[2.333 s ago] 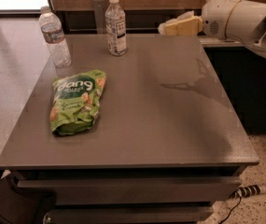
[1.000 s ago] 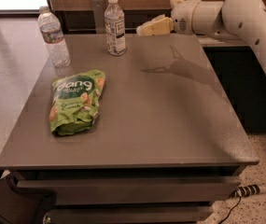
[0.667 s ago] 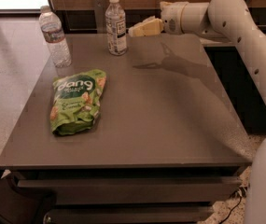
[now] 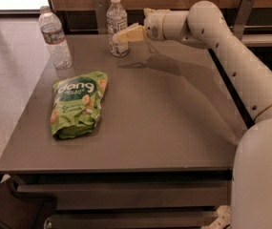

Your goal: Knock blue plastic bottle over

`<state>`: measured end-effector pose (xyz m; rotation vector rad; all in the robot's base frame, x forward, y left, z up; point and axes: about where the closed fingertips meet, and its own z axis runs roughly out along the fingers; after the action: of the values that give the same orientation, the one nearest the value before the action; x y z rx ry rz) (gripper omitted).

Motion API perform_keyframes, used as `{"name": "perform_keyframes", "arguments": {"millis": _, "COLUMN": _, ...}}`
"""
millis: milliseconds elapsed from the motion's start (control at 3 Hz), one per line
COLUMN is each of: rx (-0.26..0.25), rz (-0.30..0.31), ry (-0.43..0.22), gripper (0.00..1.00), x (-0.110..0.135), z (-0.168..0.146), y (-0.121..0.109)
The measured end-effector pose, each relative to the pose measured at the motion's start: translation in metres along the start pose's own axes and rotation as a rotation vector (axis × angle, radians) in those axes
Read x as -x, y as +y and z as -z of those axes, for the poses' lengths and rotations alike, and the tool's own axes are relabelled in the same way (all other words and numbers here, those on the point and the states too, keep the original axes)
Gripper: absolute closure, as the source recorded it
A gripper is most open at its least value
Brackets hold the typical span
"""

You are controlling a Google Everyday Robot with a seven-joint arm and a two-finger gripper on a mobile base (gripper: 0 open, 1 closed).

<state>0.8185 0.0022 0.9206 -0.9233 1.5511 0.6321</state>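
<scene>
The arm [image 4: 232, 56] stretches far out, its gripper [image 4: 122, 35] held level at upper centre.

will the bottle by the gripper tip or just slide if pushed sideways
The blue plastic bottle stands upright, tall on a narrow base, with the gripper at its mid-height, so it will probably tip rather than slide. Its smooth round sides suggest it may roll on the table once down.
</scene>
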Motion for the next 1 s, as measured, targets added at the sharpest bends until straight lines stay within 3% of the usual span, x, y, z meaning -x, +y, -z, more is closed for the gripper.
{"name": "perform_keyframes", "arguments": {"millis": 667, "rx": 0.006, "rz": -0.050, "ry": -0.107, "gripper": 0.00, "x": -0.007, "z": -0.042, "y": 0.006}}
{"name": "perform_keyframes", "arguments": {"millis": 1000, "rx": 0.009, "rz": -0.051, "ry": -0.109, "gripper": 0.15, "x": -0.006, "z": -0.045, "y": 0.008}}
